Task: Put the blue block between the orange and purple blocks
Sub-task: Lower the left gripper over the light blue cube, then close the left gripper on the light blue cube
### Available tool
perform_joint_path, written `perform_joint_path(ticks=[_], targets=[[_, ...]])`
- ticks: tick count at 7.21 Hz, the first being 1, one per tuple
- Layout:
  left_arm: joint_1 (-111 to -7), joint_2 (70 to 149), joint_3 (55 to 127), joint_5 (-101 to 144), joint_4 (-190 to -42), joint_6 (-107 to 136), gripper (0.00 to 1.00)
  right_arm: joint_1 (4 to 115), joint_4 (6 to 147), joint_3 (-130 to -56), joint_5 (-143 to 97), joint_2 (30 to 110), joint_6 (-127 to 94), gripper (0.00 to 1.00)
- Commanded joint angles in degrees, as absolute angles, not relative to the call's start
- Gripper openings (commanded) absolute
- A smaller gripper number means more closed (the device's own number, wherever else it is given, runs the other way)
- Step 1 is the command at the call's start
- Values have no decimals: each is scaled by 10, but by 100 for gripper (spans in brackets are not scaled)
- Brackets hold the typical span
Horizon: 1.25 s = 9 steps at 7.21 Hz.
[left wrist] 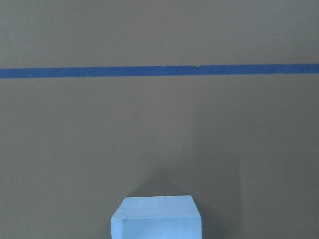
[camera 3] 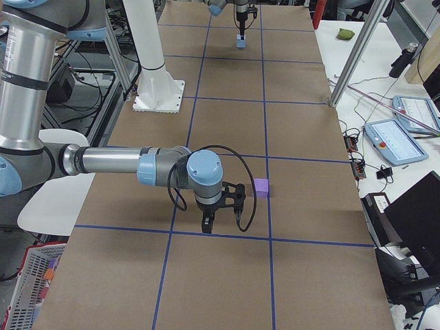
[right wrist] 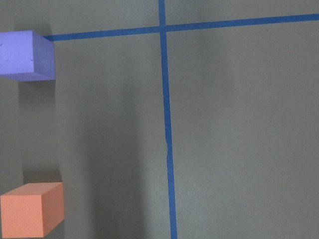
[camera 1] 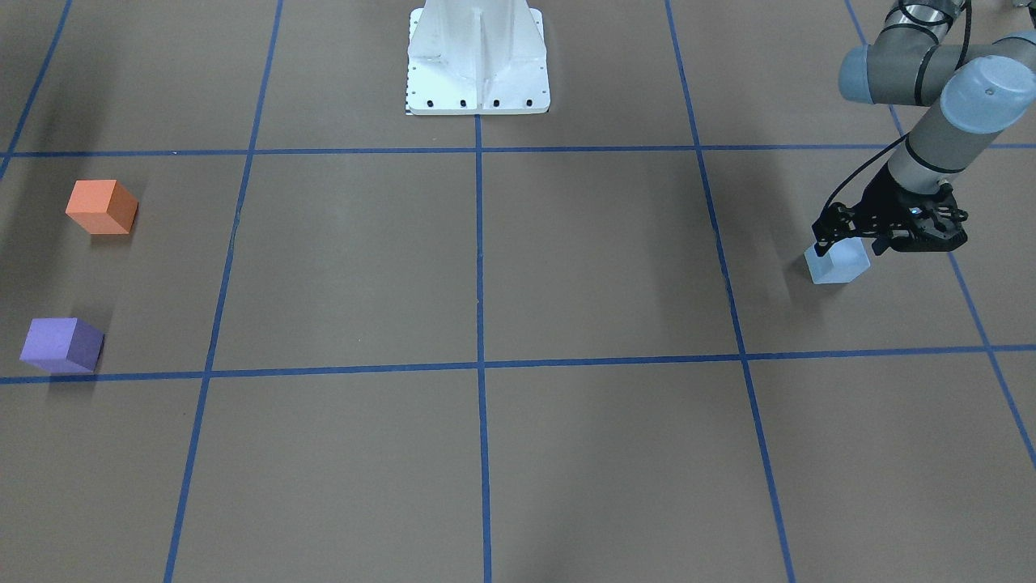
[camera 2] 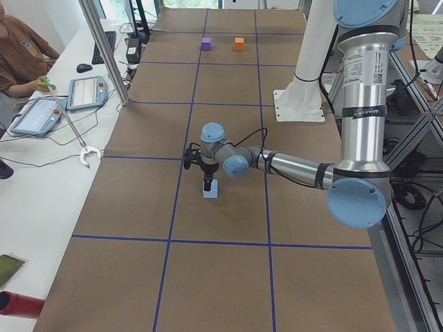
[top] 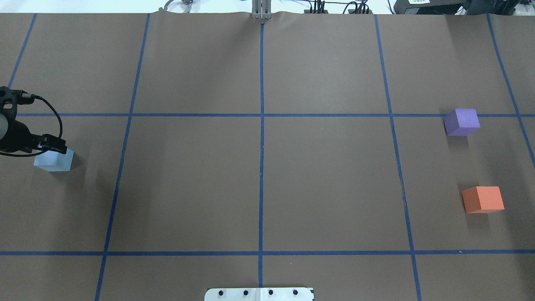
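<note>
The light blue block (camera 1: 838,265) stands on the brown paper at my left end of the table. My left gripper (camera 1: 846,243) hovers over it, fully open, and is not holding it. The block also shows in the overhead view (top: 53,160) and at the bottom of the left wrist view (left wrist: 157,219). The orange block (camera 1: 101,207) and the purple block (camera 1: 61,345) sit at the far opposite end with a gap between them. My right gripper (camera 3: 221,221) hovers near the purple block (camera 3: 261,186); it is fully open.
The white robot base (camera 1: 477,61) stands at the table's middle rear edge. Blue tape lines (camera 1: 479,324) divide the brown paper into squares. An operator with tablets (camera 2: 86,91) sits at a side desk beyond the table.
</note>
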State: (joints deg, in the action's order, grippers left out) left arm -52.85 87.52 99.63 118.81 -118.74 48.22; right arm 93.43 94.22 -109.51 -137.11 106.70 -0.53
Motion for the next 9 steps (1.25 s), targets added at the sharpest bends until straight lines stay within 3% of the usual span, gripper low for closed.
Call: perform_joint_path(ticks=[1, 3, 4, 5, 6, 9], targets=[[-523, 876, 979, 1186, -1188, 481, 100, 934, 942, -1095, -1371, 1067, -5, 100], [-494, 883, 960, 1187, -1189, 482, 100, 934, 942, -1095, -1371, 1068, -5, 100], [-484, 883, 961, 1187, -1189, 488, 88, 936, 942, -1095, -1371, 1068, -5, 100], [-485, 882, 964, 1187, -1188, 490, 33, 936, 942, -1095, -1371, 1068, -5, 100], [-489, 874, 970, 1187, -1187, 488, 0, 939, 942, -1096, -1371, 1068, -5, 100], [-506, 878, 1045, 1194, -1131, 488, 0, 940, 942, -1100, -1371, 1068, -5, 100]])
